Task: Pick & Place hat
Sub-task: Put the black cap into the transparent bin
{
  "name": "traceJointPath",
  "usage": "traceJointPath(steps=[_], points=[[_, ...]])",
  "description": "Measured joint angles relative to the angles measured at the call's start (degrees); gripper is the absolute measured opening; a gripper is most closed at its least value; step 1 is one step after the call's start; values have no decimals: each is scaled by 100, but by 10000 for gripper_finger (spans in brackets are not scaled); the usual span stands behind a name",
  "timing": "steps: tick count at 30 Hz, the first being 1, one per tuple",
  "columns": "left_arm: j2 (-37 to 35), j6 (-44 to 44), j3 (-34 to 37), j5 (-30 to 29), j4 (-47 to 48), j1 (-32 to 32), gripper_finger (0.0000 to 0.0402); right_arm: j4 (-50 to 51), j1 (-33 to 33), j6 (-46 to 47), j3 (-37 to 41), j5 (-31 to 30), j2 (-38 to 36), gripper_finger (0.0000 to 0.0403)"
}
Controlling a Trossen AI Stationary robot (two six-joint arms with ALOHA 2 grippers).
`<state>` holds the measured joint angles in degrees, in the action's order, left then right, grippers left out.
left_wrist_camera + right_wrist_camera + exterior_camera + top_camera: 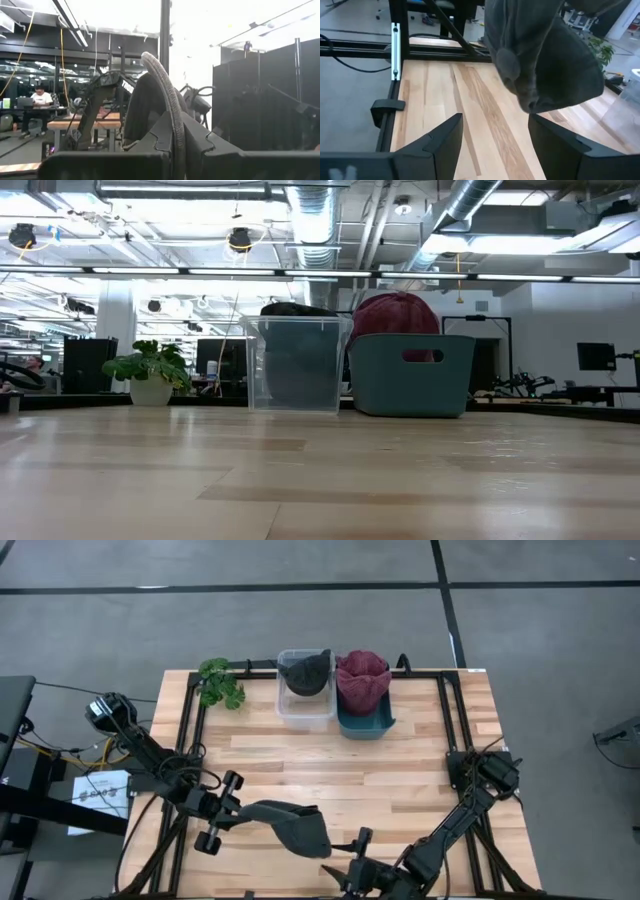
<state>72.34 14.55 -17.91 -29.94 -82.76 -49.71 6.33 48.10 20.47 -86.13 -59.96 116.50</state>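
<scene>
1. The grey hat (298, 827) hung above the near edge of the table (400, 775), held by its brim and clear of the wood.
2. The left pincer (243, 817) was clamped shut on the hat's brim; in the left wrist view the brim's edge (167, 100) stood upright, squeezed between that pincer's dark fingers (197, 135).
3. The right pincer (352, 862) sat just beside the hat's crown, on the side away from the left pincer, with its fingers spread and nothing gripped.
4. In the right wrist view the crown (545, 55) hung just beyond the right pincer's two parted fingers (445, 137), with bare table planks showing between them.
5. Well beyond both pincers, at the far edge of the table, a clear bin (305, 700) held a dark hat (305, 673).
6. Touching that bin's side stood a teal bin (368, 722) with a maroon hat (362, 680) in it.
7. Farther along that far edge, on the left pincer's side, stood a small green plant (220, 683).
</scene>
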Motion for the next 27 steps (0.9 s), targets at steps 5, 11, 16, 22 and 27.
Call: traceJointPath(steps=[5,11,16,22,27], points=[[0,-20,0,239,-228,0,17,0,2,-102,0,-1,-2,208],[0,-44,-1,322,-216,0,17,-106,-23,-343,0,-174,1,203],[2,-44,0,324,-212,0,17,-703,-108,-1109,0,-166,1,205],[15,-44,0,326,-173,0,17,-1440,-208,-2052,0,-49,1,202],[26,-37,0,326,-156,0,17,-1650,-311,-2179,0,456,1,173]])
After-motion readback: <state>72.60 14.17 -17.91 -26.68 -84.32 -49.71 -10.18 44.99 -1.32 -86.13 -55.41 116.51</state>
